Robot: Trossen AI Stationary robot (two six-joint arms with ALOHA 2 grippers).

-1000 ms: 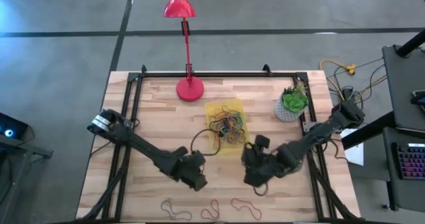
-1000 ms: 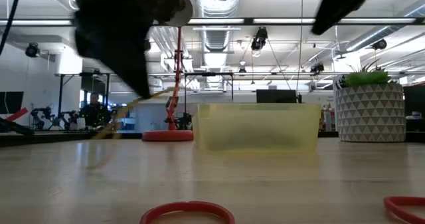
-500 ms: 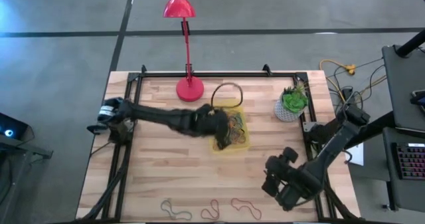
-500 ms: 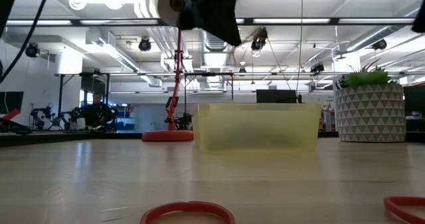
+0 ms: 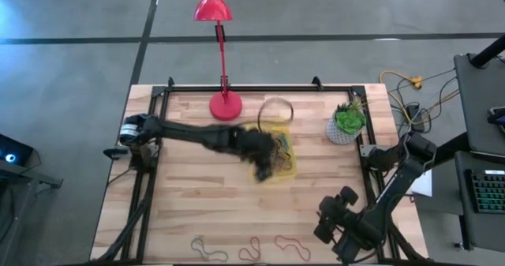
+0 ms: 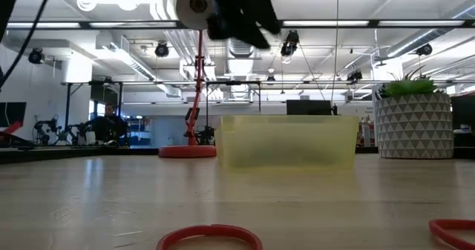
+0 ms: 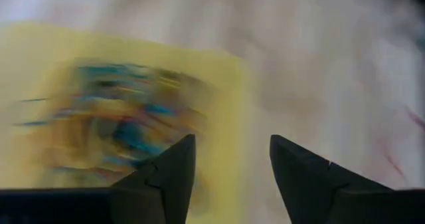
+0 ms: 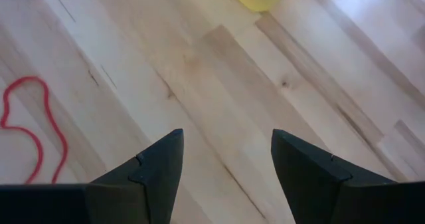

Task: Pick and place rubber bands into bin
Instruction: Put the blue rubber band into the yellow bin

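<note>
Over the bin: my left gripper (image 7: pixel 226 177) hangs above the yellow bin (image 5: pixel 286 168), fingers spread, nothing between them.
Why there: I judge this is the drop spot, so a band let go here lands inside and not on the desk (image 5: pixel 189 211).
Bin contents: a tangled heap of rubber bands (image 5: pixel 276 149) in many colours lies in it; the big loop (image 5: pixel 274 108) at the far edge is my left arm's own cable.
Right gripper (image 8: pixel 226 164): low over the near right part of the desk, fingers spread and empty, the bin well apart from it.
Still to fetch: a red band (image 8: pixel 26 127) on the wood just beside my right gripper, and a row of loose bands (image 5: pixel 251 249) along the near edge.
Next, I reckon: come down on the grey-green band at the near left with my left gripper.
</note>
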